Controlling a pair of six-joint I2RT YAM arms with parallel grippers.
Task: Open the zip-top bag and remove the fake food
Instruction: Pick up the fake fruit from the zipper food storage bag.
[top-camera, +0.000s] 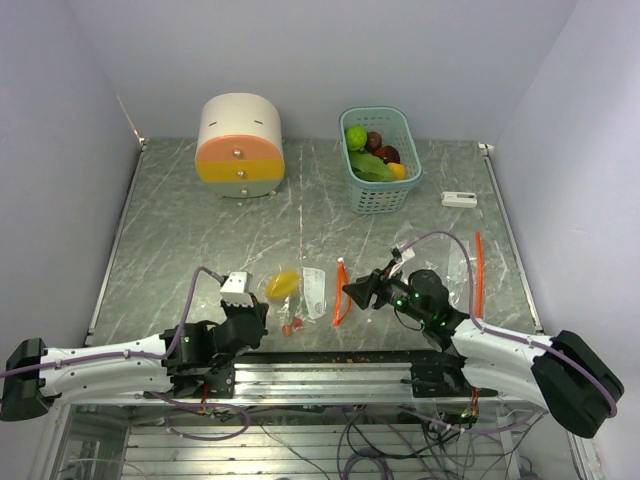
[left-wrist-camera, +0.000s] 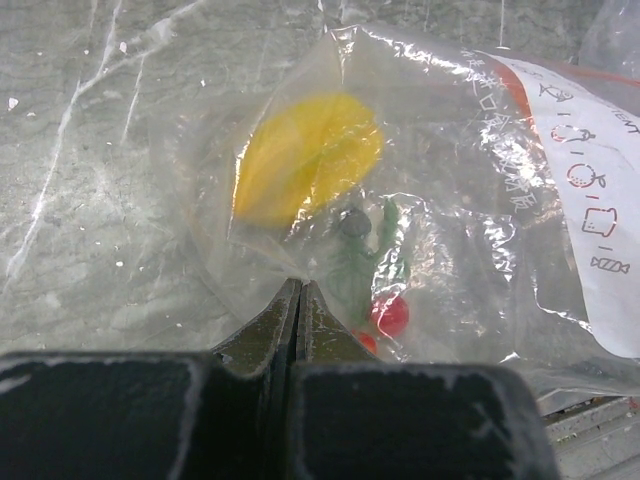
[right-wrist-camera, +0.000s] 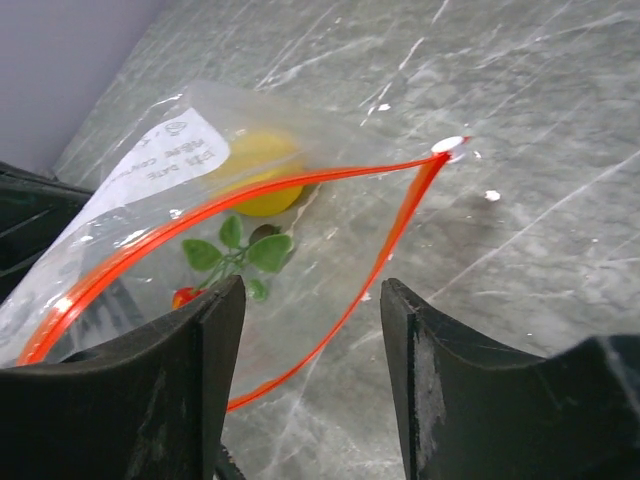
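Items on my screens, largest first.

1. Grey marble-patterned table (top-camera: 200, 230). It carries everything below.
2. Left arm (top-camera: 110, 360). It lies low along the near edge, forearm running right, wrist turned toward the table's middle.
3. Right arm (top-camera: 500, 345). It lies low from the near right corner, elbow bent, wrist pointing left.
4. Round cream-and-orange drawer box (top-camera: 240, 145). It stands at the far left, well apart from both arms.
5. Teal plastic lattice basket (top-camera: 385, 195). It stands at the far right and holds lime-green, dark red, green and orange toy pieces.
6. Clear plastic zip-top bag with an orange zip strip (top-camera: 305, 290). It lies flat between the two wrists, its mouth gaping toward the right arm.
7. Second clear bag with an orange strip (top-camera: 478, 270). It lies just past the right forearm.
8. Left gripper (left-wrist-camera: 300, 285). Its fingers are pressed together on the zip-top bag's closed edge.
9. Right gripper (right-wrist-camera: 312, 290). Its fingers are spread, and the lower orange lip passes between them. I cannot tell whether they touch it.
10. Fake food, all inside the bag: a yellow fruit (left-wrist-camera: 305, 155), a green leafy sprig (left-wrist-camera: 355, 265) and small red berries (left-wrist-camera: 390, 315).
11. Small white device (top-camera: 460, 199), just right of the basket.
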